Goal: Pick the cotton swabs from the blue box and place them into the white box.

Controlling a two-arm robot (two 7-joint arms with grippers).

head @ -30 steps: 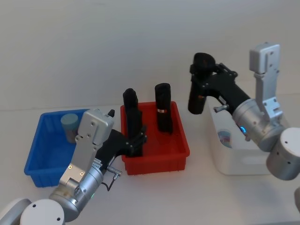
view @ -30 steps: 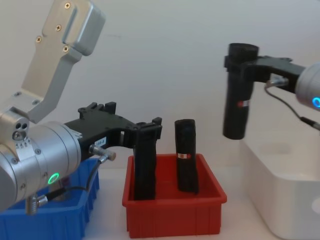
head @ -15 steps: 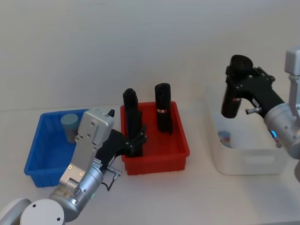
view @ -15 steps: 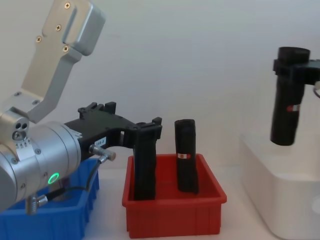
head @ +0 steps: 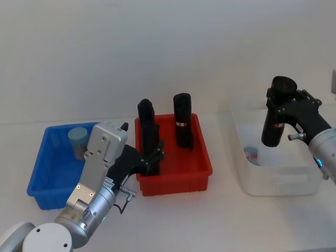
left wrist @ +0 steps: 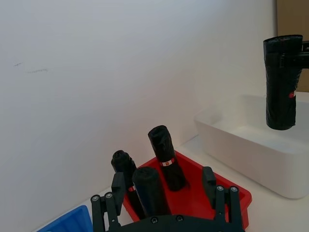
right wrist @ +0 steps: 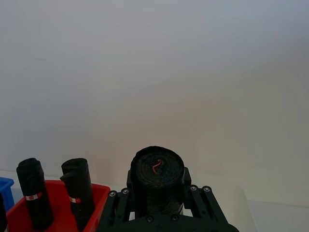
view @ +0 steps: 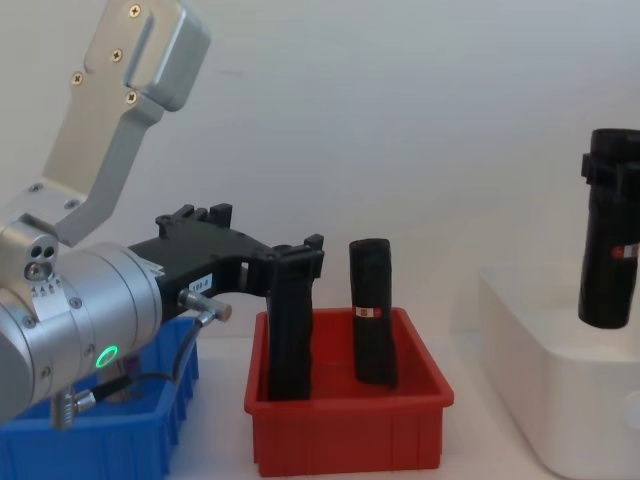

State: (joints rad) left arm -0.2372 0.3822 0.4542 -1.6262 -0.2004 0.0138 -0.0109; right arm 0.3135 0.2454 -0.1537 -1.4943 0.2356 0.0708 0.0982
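My right gripper [head: 274,118] is clamped around a tall black roll [head: 273,126], held upright over the white box [head: 273,178]. A second ago it hung at about ten o'clock of that box, out over the gap beside the red bin [head: 173,168]; half a second ago it had reached the box's near-left rim; now it sits above the middle of the box, toward three o'clock in the head view. In the chest view the roll [view: 606,262] has slid almost to the right edge, its lower end level with the box's rim [view: 520,310].

My left gripper [head: 152,157] has not moved through all three moments: it is in the red bin at its eight o'clock side, fingers open around another black roll [head: 147,131] that stands upright. A third black roll [head: 182,127] stands free at the bin's twelve o'clock end, just as before.

One tub of cotton swabs [head: 78,142] remains in the blue box [head: 42,184], at its far corner around one o'clock, unchanged. A second tub [head: 252,154] lies inside the white box at its nine o'clock wall.
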